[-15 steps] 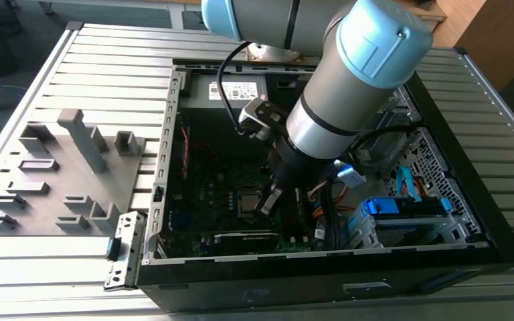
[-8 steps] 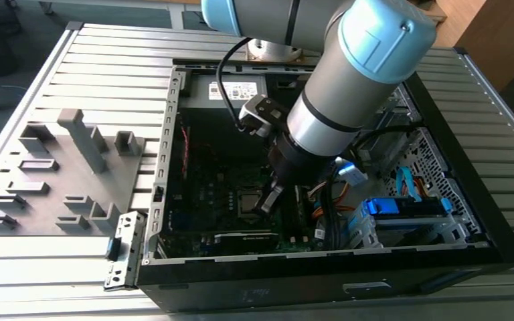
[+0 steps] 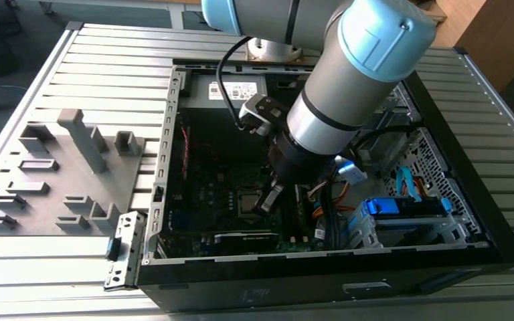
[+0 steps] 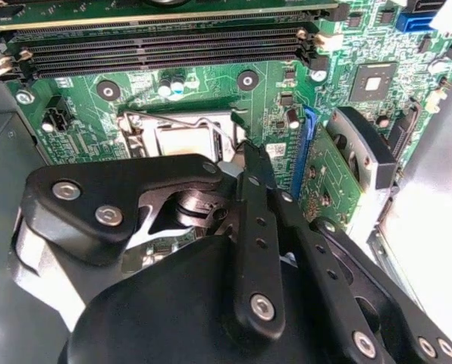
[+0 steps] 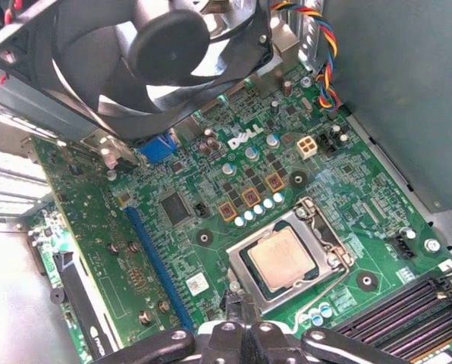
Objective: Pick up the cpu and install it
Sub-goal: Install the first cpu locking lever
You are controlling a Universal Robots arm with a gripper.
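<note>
- The cpu (image 5: 281, 258) lies flat in the socket frame (image 5: 326, 241) on the green board (image 5: 211, 227). It sits low and snug there so its underside can meet the board.
- The gripper (image 4: 245, 152) hangs just above the socket's edge, and its dark fingers (image 4: 250, 163) look pressed together with nothing pinched between them. It is not touching the chip's top.
- A black fan (image 5: 146, 53) sits near the socket to blow heat away.
- The board is inside an open computer case (image 3: 471, 221), which lies on a grey slatted table (image 3: 105, 60).
- A grey parts tray (image 3: 61, 174) rests on the exterior view's left.
</note>
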